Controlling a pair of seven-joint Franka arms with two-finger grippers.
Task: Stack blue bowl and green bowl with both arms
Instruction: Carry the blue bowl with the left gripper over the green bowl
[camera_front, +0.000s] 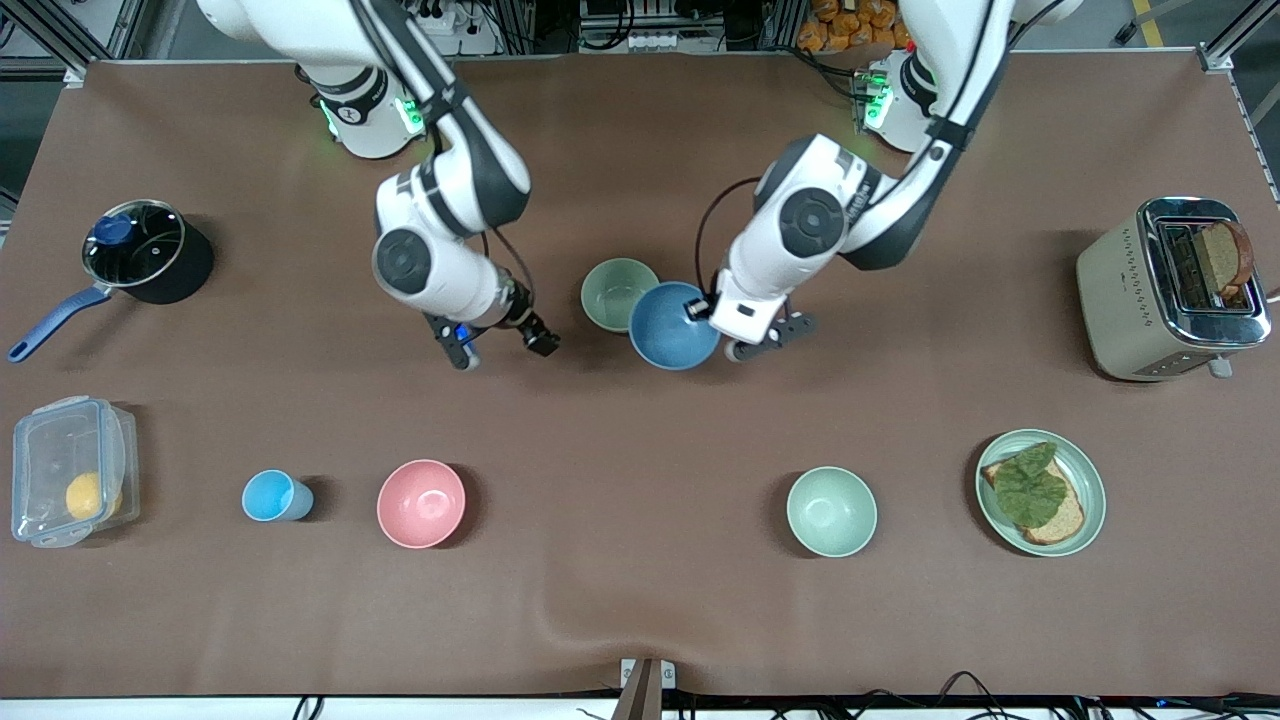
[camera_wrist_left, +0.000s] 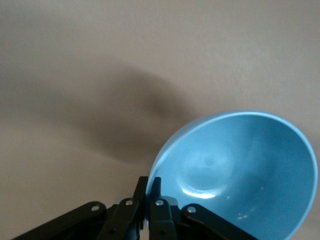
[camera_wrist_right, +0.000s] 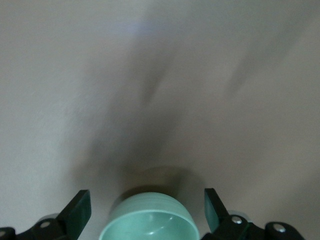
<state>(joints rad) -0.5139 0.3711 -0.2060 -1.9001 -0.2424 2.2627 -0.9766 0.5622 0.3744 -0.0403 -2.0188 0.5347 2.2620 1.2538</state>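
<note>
My left gripper is shut on the rim of the blue bowl, which hangs tilted in the air. In the front view the bowl overlaps the edge of the green bowl, which stands on the table's middle. The left wrist view shows the left gripper pinching the blue bowl at its rim. My right gripper is open and holds nothing, beside the green bowl toward the right arm's end. In the right wrist view the green bowl shows between the wide-apart fingers of the right gripper, untouched.
Nearer the front camera stand a second green bowl, a pink bowl, a light-blue cup and a green plate with bread and leaf. A toaster is at the left arm's end, a pot and plastic container at the right arm's.
</note>
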